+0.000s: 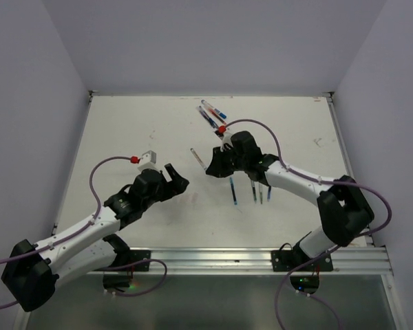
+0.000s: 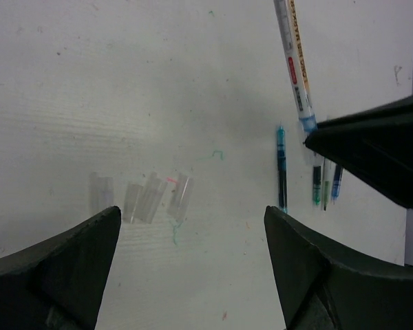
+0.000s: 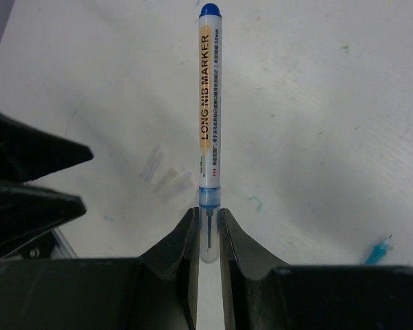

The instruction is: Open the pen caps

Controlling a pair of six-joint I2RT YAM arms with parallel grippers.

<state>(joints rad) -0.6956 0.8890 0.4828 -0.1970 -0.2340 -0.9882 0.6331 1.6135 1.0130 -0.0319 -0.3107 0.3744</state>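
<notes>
1. Surveying from above: right gripper [image 1: 211,167] holds one pen [image 1: 198,159] over mid-desk [image 1: 124,130]. Left gripper [image 1: 179,180] is near it, jaws spread.
2. Left wrist: the held pen lies outside the spread jaws, to their right. Loose clear caps [image 2: 151,199] lie on the desk.
3. Right wrist: jaws pinch the clear pen cap [image 3: 208,237], barrel free. Advice: centre the left gripper on the barrel, clamp, pull straight along its axis.

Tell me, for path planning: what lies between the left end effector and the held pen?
Clear caps lie on the table between the left end effector and the pen; both wrist views show them.
</notes>
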